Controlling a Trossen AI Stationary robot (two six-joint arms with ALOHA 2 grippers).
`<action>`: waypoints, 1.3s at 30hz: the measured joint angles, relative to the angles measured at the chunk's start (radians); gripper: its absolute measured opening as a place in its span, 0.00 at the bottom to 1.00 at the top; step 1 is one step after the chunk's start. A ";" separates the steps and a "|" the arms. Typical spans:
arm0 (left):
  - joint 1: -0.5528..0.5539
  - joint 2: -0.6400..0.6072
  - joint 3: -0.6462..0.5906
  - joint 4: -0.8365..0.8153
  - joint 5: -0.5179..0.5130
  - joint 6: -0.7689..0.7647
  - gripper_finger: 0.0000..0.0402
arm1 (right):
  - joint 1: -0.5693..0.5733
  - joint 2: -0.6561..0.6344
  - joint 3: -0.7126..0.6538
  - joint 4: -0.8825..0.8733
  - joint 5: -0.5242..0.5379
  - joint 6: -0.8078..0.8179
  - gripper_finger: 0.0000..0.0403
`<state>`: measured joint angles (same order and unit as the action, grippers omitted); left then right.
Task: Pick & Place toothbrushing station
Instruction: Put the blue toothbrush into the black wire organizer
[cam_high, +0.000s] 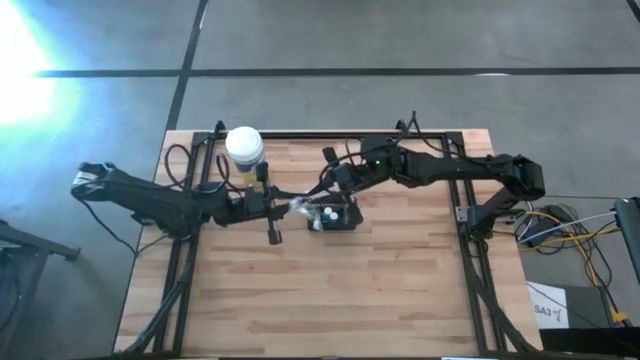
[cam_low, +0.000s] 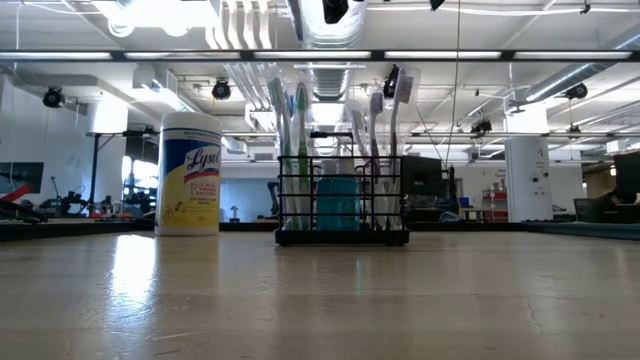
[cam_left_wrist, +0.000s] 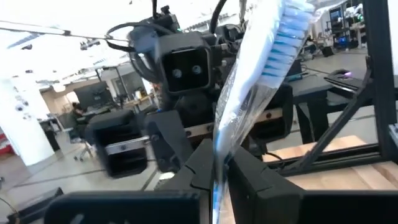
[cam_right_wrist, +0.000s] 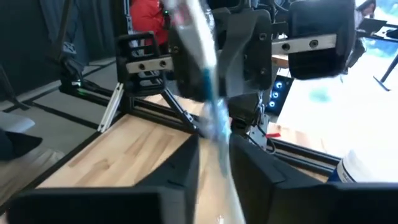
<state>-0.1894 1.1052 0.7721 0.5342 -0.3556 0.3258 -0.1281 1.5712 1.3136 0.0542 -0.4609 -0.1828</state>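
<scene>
The black wire-mesh caddy (cam_high: 338, 216) (cam_low: 342, 200) stands on its base mid-table, with several toothbrushes upright in it. My left gripper (cam_high: 285, 207) (cam_left_wrist: 219, 168), left of the caddy and raised, is shut on a toothbrush in a clear wrapper (cam_high: 300, 206) (cam_left_wrist: 267, 68) with blue bristles. My right gripper (cam_high: 325, 195) (cam_right_wrist: 214, 155) faces it from the right, above the caddy's left side. It is open, its fingers on either side of the brush's handle. Neither gripper shows in the low view. My left gripper pinches the wrapped toothbrush by its handle (cam_left_wrist: 217, 158) between its two fingers. The fingers come roughly level from the table's left and lie across the brush. The brush is lifted clear, and its head end (cam_left_wrist: 289, 28) points up.
A round white-lidded jar with a yellow label (cam_high: 245, 147) (cam_low: 189, 172) stands at the far left of the wooden table, behind my left gripper. A black frame (cam_high: 470, 215) runs along the table's sides. Bare wood (cam_high: 330, 290) lies between the caddy and the near edge.
</scene>
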 joint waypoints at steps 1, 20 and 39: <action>-0.003 -0.014 0.000 -0.004 -0.003 0.010 0.06 | -0.003 -0.013 0.000 -0.017 -0.001 -0.001 0.22; -0.008 -0.354 -0.217 -0.252 -0.008 -0.164 0.06 | -0.021 -0.554 -0.381 -0.063 0.057 -0.039 0.15; 0.229 -0.190 -0.456 0.132 0.147 -0.322 0.06 | -0.065 -0.894 -1.001 0.407 0.156 0.023 0.02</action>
<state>0.0398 0.9149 0.3163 0.6663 -0.2086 0.0041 -0.1935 0.6775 0.3121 0.4610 -0.3048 -0.1596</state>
